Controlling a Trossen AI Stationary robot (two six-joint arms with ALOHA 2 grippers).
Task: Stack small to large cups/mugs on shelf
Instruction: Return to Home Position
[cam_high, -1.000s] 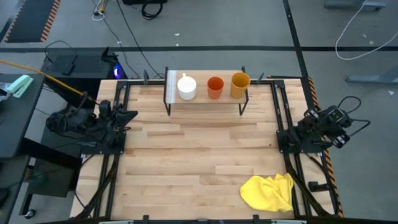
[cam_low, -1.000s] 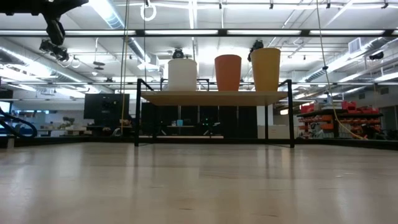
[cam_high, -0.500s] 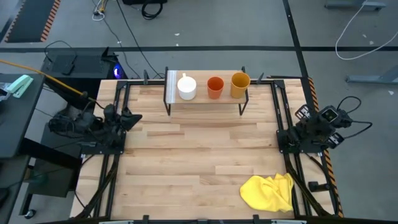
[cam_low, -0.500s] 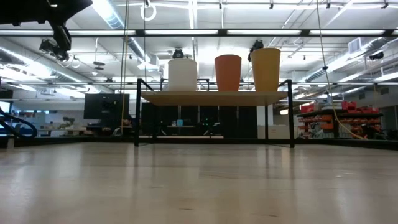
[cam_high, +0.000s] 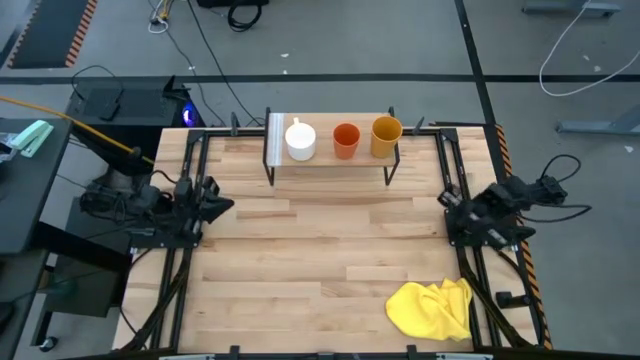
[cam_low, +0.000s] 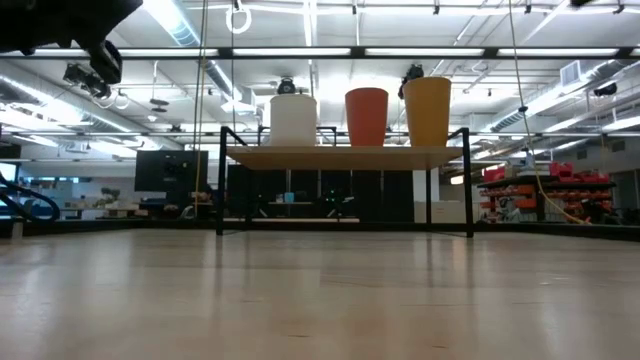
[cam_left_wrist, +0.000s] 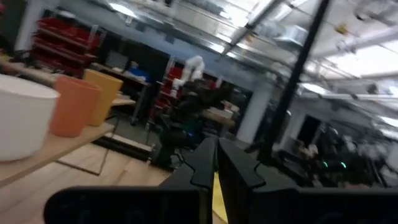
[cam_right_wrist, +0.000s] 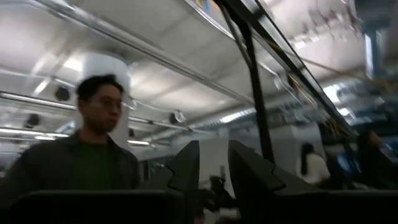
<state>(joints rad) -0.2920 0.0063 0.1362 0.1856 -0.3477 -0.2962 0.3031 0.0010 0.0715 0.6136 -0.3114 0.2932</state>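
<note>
Wood makes up the big counter (cam_high: 320, 260), and most of it is bare. Near the front edge, by the right corner, lies a crumpled yellow cloth (cam_high: 432, 308).

Farther back, the left tool (cam_high: 222, 205) sits at the left edge of the counter. Its fingers (cam_left_wrist: 202, 165) are pressed almost together and hold nothing. The right tool (cam_high: 450, 200) sits at the right edge. Its two fingers have a small gap between them, and it holds nothing too. Both are well apart from the cups.

At the far edge, in the middle, stands the shelf (cam_high: 320, 162). All three cups stand upright in a row on its top board. The white mug (cam_high: 300, 140) is at the end with the pale strip, nearest the left edge. The orange-red cup (cam_high: 346, 140) is in the middle. The yellow-orange cup (cam_high: 386, 136) is at the other end, and it is the tallest. They stand just beside each other and do not touch.

I think the job is about done, and the arms only need to go to rest.

The cups look light, hard and smooth, so I think they could slip. The white mug might break if dropped. A good place to hold one is the rim, with one finger inside and one outside.

Beyond the counter is a big room with long lights, and a person shows in the right wrist view.
</note>
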